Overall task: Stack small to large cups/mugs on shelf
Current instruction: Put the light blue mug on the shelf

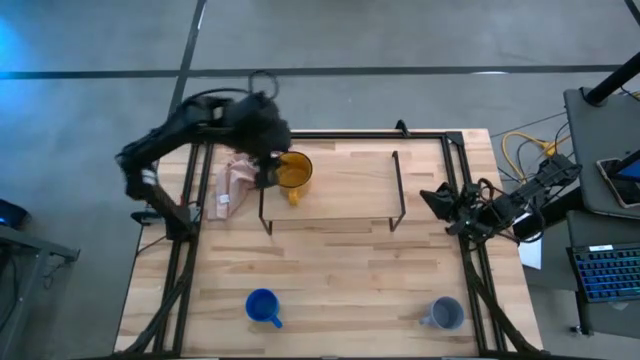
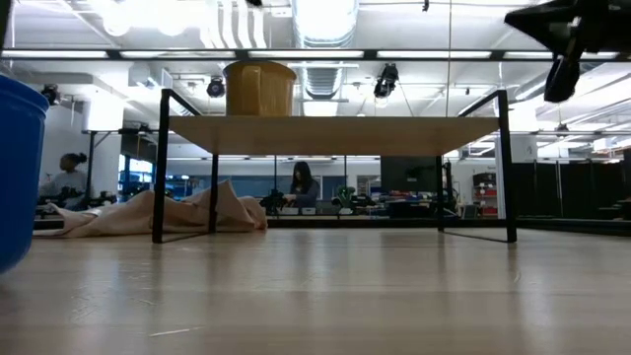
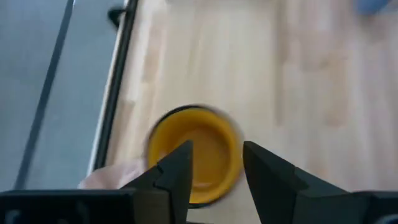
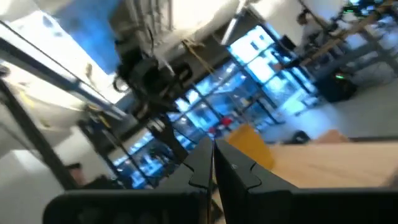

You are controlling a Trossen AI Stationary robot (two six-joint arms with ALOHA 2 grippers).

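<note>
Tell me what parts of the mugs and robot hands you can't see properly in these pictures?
- Yellow mug on the shelf: in the high view the left gripper hides part of its rim; its handle is missing from the low view.
- Blue mug: cut off by the low view's edge.
- Grey mug: absent from the low view.
- Right gripper: partly cut off by the low view's edge.

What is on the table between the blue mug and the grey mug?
Nothing. In the high view, the table between the bright blue mug and the grey mug is bare wood.
</note>
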